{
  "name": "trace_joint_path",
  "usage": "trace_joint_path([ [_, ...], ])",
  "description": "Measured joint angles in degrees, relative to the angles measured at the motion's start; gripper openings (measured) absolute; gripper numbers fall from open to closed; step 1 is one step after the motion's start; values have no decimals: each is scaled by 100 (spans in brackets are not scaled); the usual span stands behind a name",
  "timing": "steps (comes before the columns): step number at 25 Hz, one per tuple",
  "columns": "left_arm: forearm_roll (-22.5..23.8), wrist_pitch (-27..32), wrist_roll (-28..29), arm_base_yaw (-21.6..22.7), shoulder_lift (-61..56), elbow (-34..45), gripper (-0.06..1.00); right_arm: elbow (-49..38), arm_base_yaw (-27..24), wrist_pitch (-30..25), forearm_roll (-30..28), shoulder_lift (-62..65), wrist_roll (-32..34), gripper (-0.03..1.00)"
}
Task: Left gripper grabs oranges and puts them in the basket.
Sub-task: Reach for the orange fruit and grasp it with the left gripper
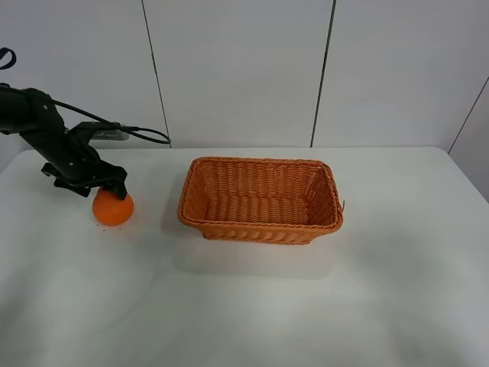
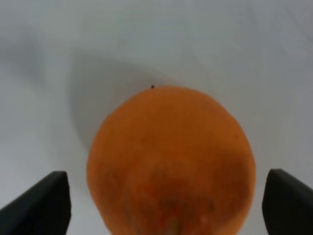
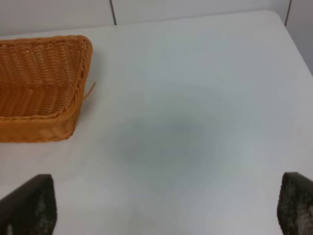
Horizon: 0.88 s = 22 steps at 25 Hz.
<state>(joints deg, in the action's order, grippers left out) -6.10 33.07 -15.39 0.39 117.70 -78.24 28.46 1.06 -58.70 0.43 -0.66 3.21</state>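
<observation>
The left tool (image 1: 109, 186) sits low over the orange (image 1: 113, 208), its jaws spread wide on either side of the fruit, not clamping it. The orange rests on the white tabletop (image 1: 244, 306), left of the wicker basket (image 1: 260, 229) and apart from it. The right tool (image 3: 166, 205) hangs released above the tabletop well away from the basket.

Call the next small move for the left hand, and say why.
Probably close the left hand on the orange. In the left wrist view its fingers are open, one on each side of the fruit with a gap at both. The orange sits on the table, apart from the basket, so nothing is gripped yet.
</observation>
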Motion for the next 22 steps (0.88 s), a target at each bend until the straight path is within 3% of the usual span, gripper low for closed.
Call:
trace_joint_path([
  [11, -105, 143, -66, -6, 610, -166, 88, 0, 0, 0, 0, 0, 0, 69],
  [13, -107, 163, -70, -6, 610, -169, 82, 0, 0, 0, 0, 0, 0, 69],
  [15, -107, 225, -70, -6, 610, -169, 70, 0, 0, 0, 0, 0, 0, 69],
  [19, -107, 405, -77, -6, 588, -209, 37, 0, 0, 0, 0, 0, 0, 69],
  [22, -107, 505, -83, -6, 573, -209, 33, 0, 0, 0, 0, 0, 0, 69],
])
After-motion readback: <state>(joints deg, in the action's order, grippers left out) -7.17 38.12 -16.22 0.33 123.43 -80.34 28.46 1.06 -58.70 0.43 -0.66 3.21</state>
